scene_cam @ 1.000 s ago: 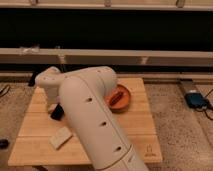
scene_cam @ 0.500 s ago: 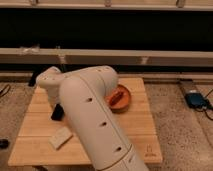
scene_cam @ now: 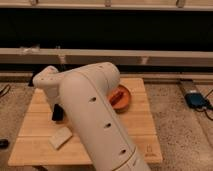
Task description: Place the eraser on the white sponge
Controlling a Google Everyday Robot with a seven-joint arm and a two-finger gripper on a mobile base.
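The white sponge [scene_cam: 60, 137] lies flat on the front left part of the wooden table [scene_cam: 142, 130]. My gripper [scene_cam: 57, 113] is a dark shape hanging below the white wrist, low over the table's left side, just behind the sponge and apart from it. The thick white arm [scene_cam: 92, 117] runs from the bottom middle up to the left and hides the table's centre. The black eraser cannot be told apart from the dark gripper; it may be hidden in it or behind the arm.
An orange bowl [scene_cam: 121, 98] stands on the table to the right of the arm. A blue object [scene_cam: 196, 100] lies on the floor at the right. A dark wall with a pale rail [scene_cam: 165, 57] runs behind the table.
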